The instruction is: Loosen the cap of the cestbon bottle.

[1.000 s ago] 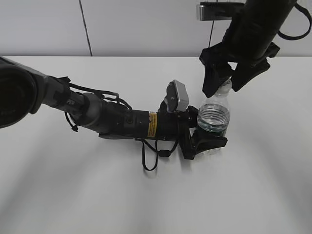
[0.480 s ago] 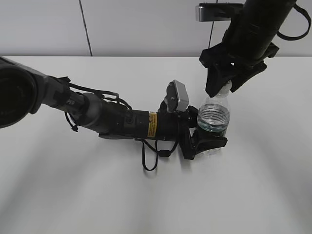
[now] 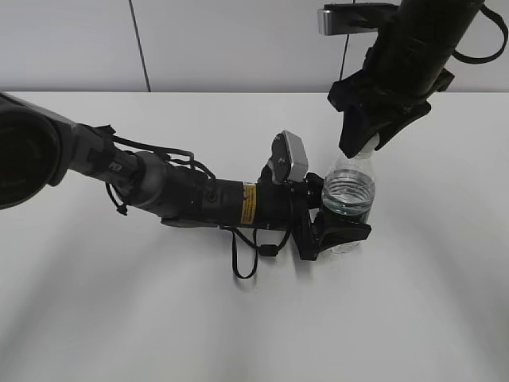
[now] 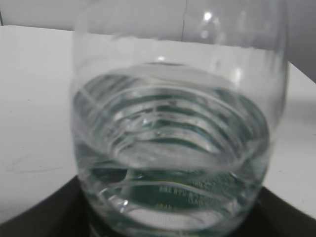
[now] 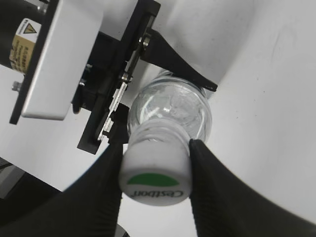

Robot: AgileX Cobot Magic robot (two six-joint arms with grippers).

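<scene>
The clear ribbed cestbon bottle (image 3: 347, 191) stands upright on the white table, right of centre. My left gripper (image 3: 343, 232) is shut on its lower, green-labelled half; the bottle fills the left wrist view (image 4: 173, 143). My right gripper (image 3: 364, 137) comes down from above and is shut on the cap (image 5: 155, 174), a white screw cap with a green half-moon mark. In the right wrist view both black fingers (image 5: 154, 165) press the cap's sides. In the exterior view the cap is partly hidden by the fingers.
The white table (image 3: 159, 318) stretches around the bottle. My left arm (image 3: 183, 195) lies low across the table from the left, with a loose black cable loop (image 3: 246, 259) under it. A grey wall stands behind.
My right gripper has turned a little around the bottle top, its fingers closing in on the cap. The bottle and left arm have not moved.
</scene>
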